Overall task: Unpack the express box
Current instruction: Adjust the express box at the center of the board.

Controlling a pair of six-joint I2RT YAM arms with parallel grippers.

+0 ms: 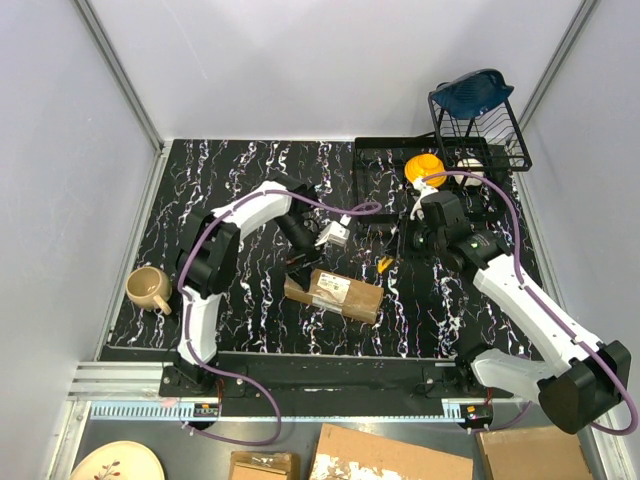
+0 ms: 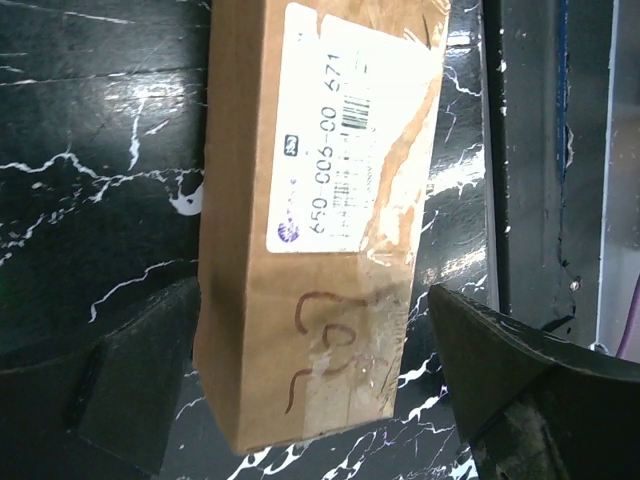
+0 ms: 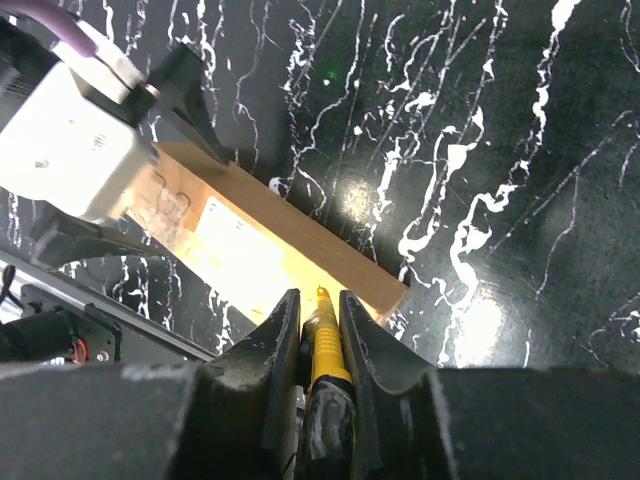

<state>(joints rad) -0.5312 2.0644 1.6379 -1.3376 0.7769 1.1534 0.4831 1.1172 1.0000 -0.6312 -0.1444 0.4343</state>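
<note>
The express box is a small brown carton with clear tape and a white label, lying flat on the black marbled table. My left gripper hangs over its left end. In the left wrist view this gripper is open, its fingers standing on either side of the box with a clear gap on the right. My right gripper is shut on a yellow-and-black utility knife, whose tip points at the box near its right end. From above, the knife hovers just past the box's far right corner.
A tan mug stands at the table's left edge. A black tray with an orange object and a wire rack sit at the back right. Torn cardboard pieces and a plate lie below the near rail.
</note>
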